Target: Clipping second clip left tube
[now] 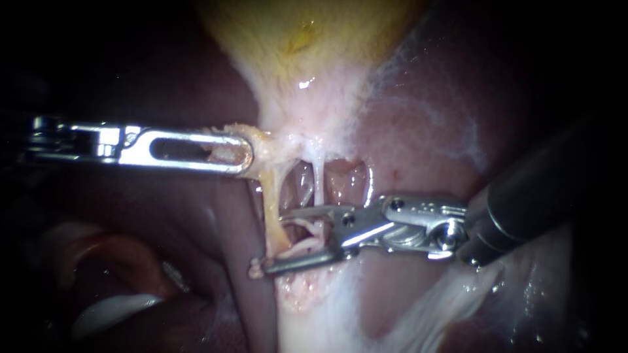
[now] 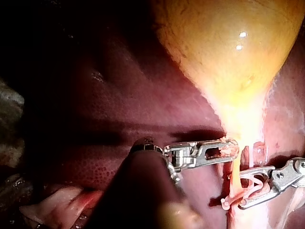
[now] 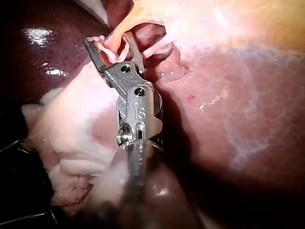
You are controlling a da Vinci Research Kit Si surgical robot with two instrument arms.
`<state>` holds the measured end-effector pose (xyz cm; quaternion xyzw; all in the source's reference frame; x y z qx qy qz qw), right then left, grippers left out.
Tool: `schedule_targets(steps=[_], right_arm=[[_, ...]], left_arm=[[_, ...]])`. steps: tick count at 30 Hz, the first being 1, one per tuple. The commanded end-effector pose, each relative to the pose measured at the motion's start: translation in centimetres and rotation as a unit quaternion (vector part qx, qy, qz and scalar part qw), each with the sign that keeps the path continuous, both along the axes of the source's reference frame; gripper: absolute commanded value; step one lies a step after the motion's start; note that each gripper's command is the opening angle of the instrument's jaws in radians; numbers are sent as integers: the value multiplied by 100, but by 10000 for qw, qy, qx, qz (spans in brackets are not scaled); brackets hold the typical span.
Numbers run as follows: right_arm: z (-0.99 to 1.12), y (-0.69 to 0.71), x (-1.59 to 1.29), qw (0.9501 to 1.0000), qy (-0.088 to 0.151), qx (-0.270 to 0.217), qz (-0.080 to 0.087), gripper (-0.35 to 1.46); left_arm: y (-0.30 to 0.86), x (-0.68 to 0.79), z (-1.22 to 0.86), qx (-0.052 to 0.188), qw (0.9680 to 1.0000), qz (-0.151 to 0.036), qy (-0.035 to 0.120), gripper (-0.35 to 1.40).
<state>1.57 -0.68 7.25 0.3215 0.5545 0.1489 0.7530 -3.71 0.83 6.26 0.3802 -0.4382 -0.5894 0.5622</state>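
Observation:
The yellow gallbladder point(image 1: 294, 33) narrows to a pale neck with two strands below it. The yellowish left tube point(image 1: 269, 202) runs down from the neck's edge; the thin white right tube point(image 1: 318, 180) hangs beside it. My left instrument point(image 1: 239, 153) point(image 2: 228, 149) is shut on the yellowish tissue at the neck's left edge. My right instrument point(image 1: 273, 242) point(image 2: 242, 189) point(image 3: 107, 39) stands open, its jaws straddling the left tube low down. A pale pink curved piece lies between those jaws; clip or tissue, I cannot tell.
Dark red liver point(image 1: 425, 131) point(image 3: 228, 119) surrounds the site. Pale fatty tissue point(image 1: 327, 314) spreads below the right jaws. A pink and white fold point(image 1: 111, 274) lies at the lower left. The right instrument's dark shaft point(image 1: 543, 189) enters from the right.

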Motion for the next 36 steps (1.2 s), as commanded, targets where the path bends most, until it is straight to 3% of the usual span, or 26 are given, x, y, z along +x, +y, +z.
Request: schedule_targets(steps=[1, 10, 25, 31, 34, 36], right_arm=[[1, -2, 2, 10000, 7, 36, -22, 45], [6, -14, 19, 9998, 44, 151, -149, 44], [4, -13, 22, 9995, -62, 189, -245, 38], [3, -11, 21, 9994, -70, 224, -238, 28], [4, -11, 18, 9994, -61, 229, -255, 14], [4, -10, 16, 9995, -78, 214, -223, -5]], left_arm=[[0, 0, 0, 0, 10000, -3, 4, -35], [0, -3, 0, 0, 10000, -9, 8, -35], [0, -4, 0, 0, 10000, -12, 9, -35], [0, -4, 0, 0, 10000, -12, 9, -35], [0, -4, 0, 0, 10000, -12, 9, -35], [0, -4, 0, 0, 10000, -12, 9, -35]])
